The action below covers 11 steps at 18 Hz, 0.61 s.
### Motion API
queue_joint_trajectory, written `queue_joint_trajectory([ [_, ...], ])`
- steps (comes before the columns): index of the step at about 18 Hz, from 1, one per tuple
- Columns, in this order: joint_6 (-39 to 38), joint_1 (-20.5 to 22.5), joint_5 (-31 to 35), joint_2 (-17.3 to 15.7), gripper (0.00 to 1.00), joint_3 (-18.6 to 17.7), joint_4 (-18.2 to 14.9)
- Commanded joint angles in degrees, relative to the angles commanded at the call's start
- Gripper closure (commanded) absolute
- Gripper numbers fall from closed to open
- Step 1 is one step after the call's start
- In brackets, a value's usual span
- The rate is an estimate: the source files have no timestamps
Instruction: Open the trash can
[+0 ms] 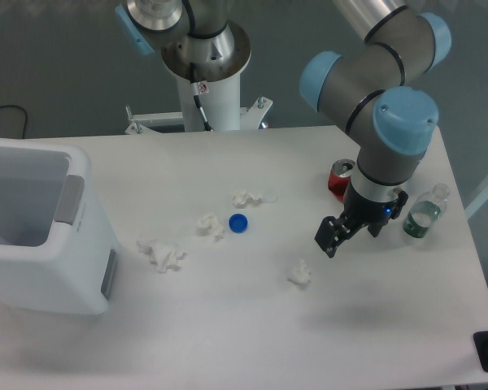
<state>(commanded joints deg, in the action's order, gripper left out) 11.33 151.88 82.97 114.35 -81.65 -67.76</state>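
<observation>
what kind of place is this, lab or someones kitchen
Most likely a robotics lab, not a kitchen: a plain white table with staged litter, a white trash can and crumpled tissues, worked by an industrial arm whose gripper hangs above it.

The arm is bent over the table's right side, wrist angled downward; the gripper (328, 240) is held empty.

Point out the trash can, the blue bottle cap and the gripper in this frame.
trash can (45, 268): fixed camera view, on its white front wall.
blue bottle cap (238, 223): fixed camera view, on the cap's top face.
gripper (328, 238): fixed camera view, midway between its fingertips.
</observation>
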Motion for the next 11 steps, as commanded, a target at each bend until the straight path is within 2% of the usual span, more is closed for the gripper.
queue_joint_trajectory([
  [8,0.98,-0.35,0.09,-0.26,0.00,0.44,-0.09],
  [11,1.07,-1.40,2.81,-0.53,0.00,0.00,0.26],
])
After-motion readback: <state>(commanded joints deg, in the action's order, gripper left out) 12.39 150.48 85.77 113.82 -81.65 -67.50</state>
